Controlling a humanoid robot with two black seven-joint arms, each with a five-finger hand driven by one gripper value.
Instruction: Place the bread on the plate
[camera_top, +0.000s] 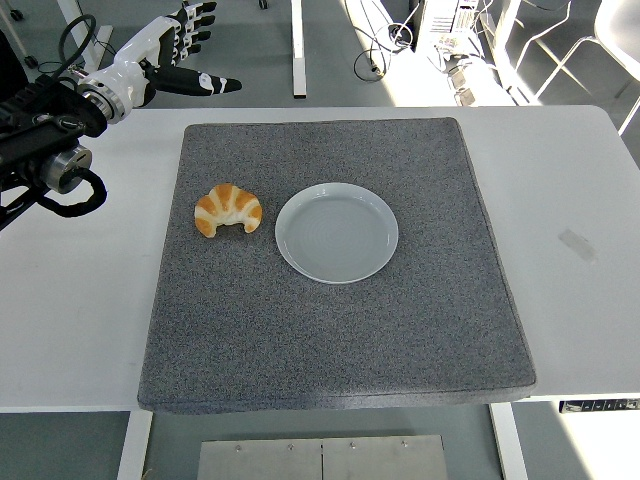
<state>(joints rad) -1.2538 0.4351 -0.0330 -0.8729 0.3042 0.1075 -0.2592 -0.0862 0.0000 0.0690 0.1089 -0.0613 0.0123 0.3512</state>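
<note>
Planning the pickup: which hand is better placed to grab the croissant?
Left. The left hand hangs open over the table's far left edge, on the croissant's side of the plate. No right arm is in view.

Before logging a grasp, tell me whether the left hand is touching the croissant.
Apart. The head view shows the left hand open beyond the table's far-left edge, with bare grey mat between it and the croissant, which lies left of the plate.

No text, label or number can be read anywhere (the table's (590, 180) tape patch looks blank).
</note>
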